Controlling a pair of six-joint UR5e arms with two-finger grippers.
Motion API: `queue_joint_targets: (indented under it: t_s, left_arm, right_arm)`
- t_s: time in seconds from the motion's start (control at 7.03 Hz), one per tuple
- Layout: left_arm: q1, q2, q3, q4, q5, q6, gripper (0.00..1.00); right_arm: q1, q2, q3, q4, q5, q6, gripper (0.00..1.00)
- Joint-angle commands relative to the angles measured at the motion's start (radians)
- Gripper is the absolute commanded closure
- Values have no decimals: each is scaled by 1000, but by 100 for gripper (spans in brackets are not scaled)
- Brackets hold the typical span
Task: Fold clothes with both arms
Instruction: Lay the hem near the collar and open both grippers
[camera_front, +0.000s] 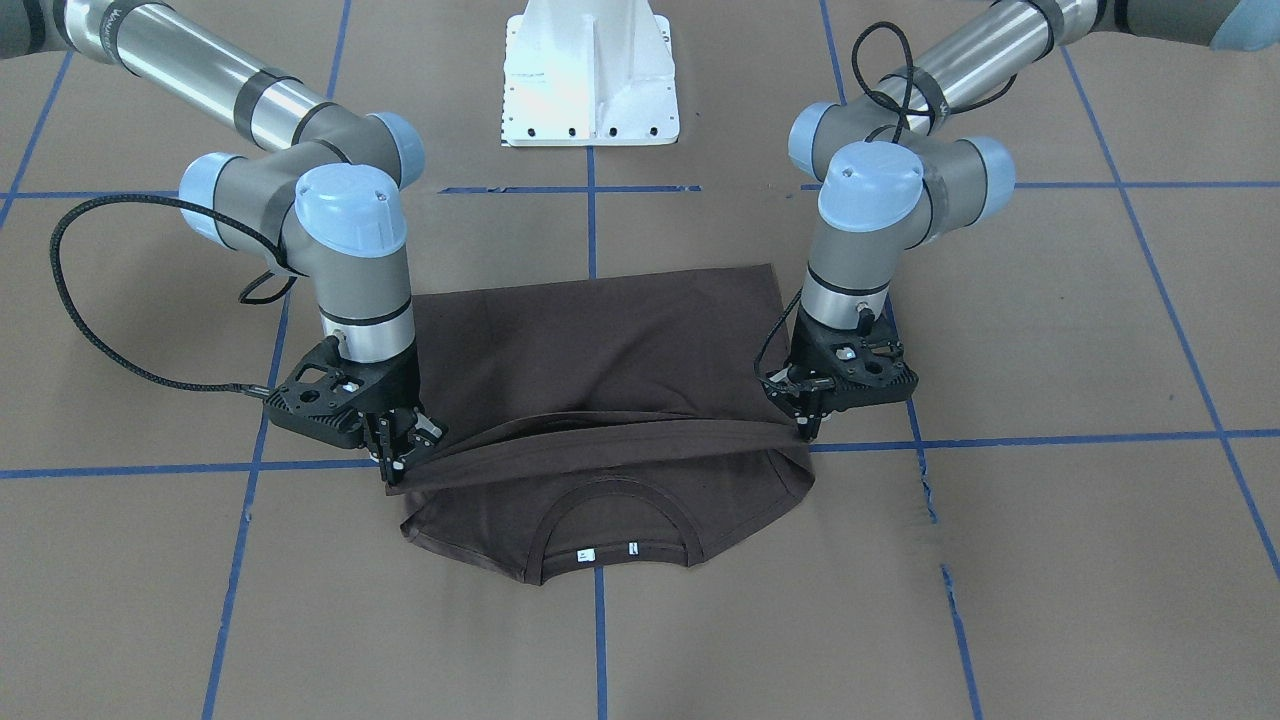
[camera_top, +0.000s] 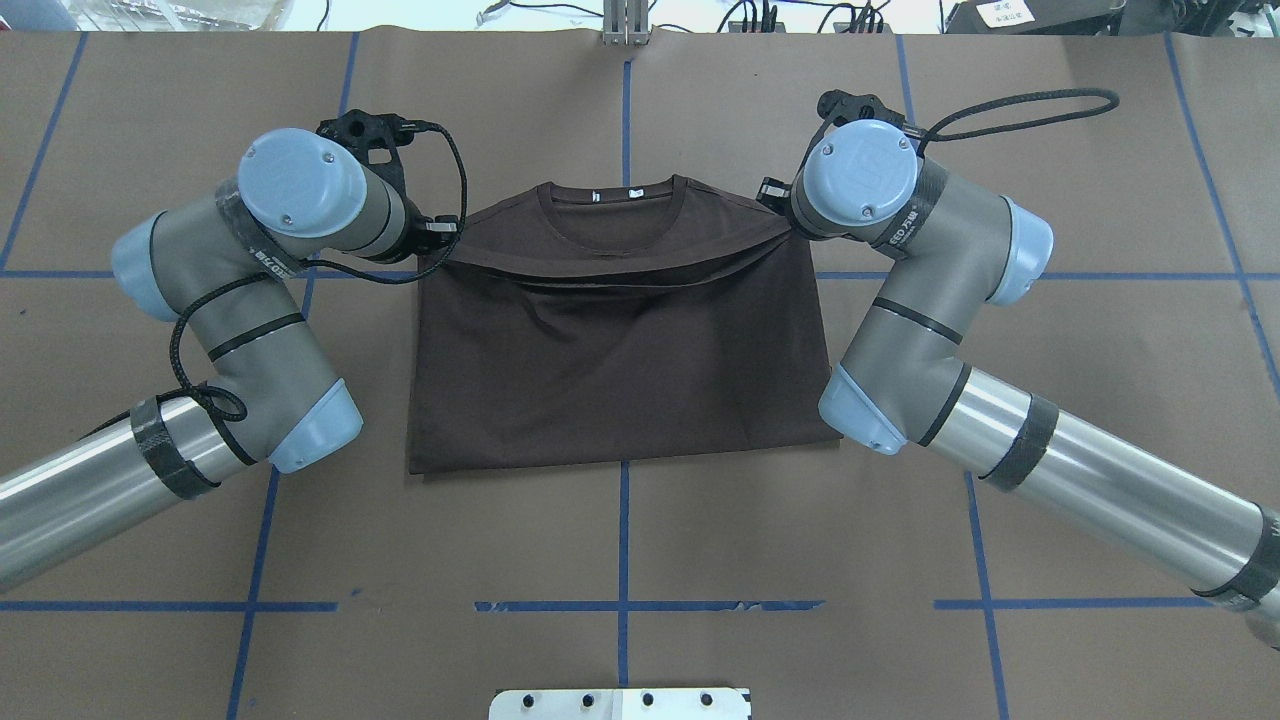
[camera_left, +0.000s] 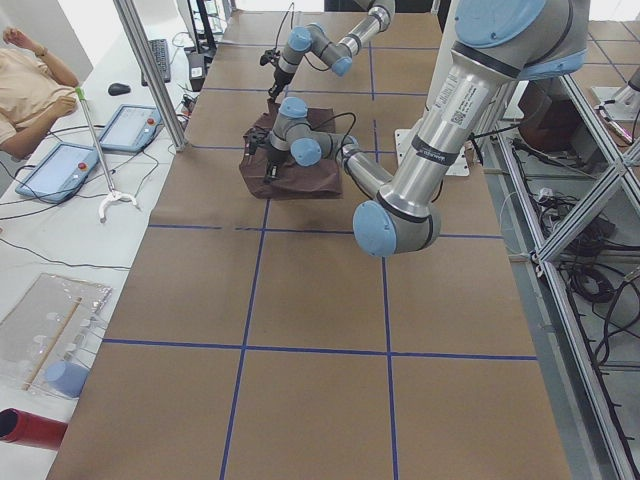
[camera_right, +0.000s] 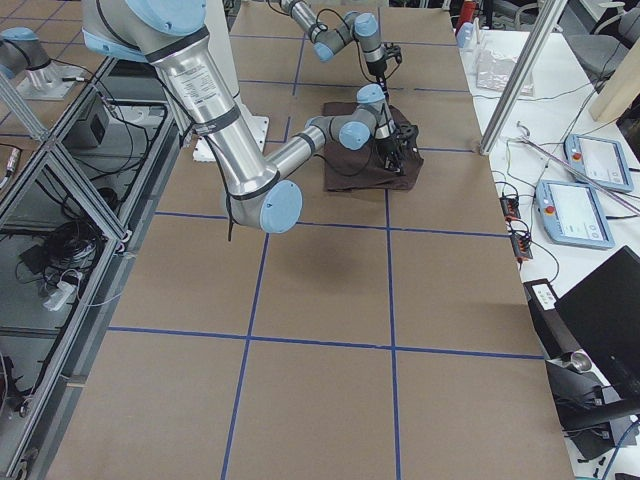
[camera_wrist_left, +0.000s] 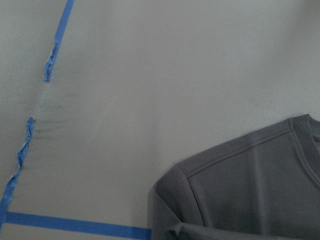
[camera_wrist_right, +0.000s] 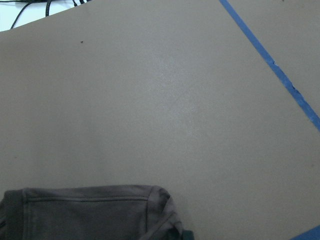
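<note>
The dark brown T-shirt (camera_front: 600, 340) lies flat on the brown table, collar (camera_front: 615, 520) and white neck tags (camera_front: 585, 553) at the far side from the robot. Its hem edge (camera_front: 600, 428) is folded over and held stretched just above the shoulders. My left gripper (camera_front: 806, 432) is shut on one end of that edge. My right gripper (camera_front: 400, 460) is shut on the other end. In the overhead view the shirt (camera_top: 620, 360) shows, with both fingertips hidden under the wrists. The wrist views show a shoulder of the shirt (camera_wrist_left: 250, 190) (camera_wrist_right: 85, 215).
The white pedestal base (camera_front: 590, 80) stands behind the shirt. Blue tape lines (camera_front: 1050, 438) grid the brown paper table. An operator (camera_left: 30, 85) and tablets (camera_left: 60, 170) are at the side bench beyond the table's far edge.
</note>
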Motion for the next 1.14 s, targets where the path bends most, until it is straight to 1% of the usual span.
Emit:
queue_joint_targets:
  t_s: [0.0, 0.14, 0.43, 0.57, 0.71, 0.85, 1.0]
  left_arm:
    - [0, -16, 71, -50, 2, 1, 100]
    - [0, -16, 89, -76, 2, 1, 100]
    - [-5, -13, 93, -75, 2, 13, 100]
    - [-9, -13, 93, -77, 2, 48, 100]
    - [-14, -13, 91, -78, 2, 88, 60]
    - [-17, -2, 71, -77, -4, 190, 1]
    - [-20, 37, 3, -77, -9, 232, 0]
  right_arm:
    - [-1, 4, -40, 8, 1, -4, 100]
    - [-1, 4, -42, 8, 1, -21, 100]
    - [-1, 2, -51, 8, 1, -30, 100]
    - [-1, 2, -54, 8, 1, -36, 100]
    - [-2, 1, -56, 6, 3, -50, 31]
    - [-4, 7, -50, 8, -2, -108, 0]
    - [5, 7, -33, 8, 21, -152, 0]
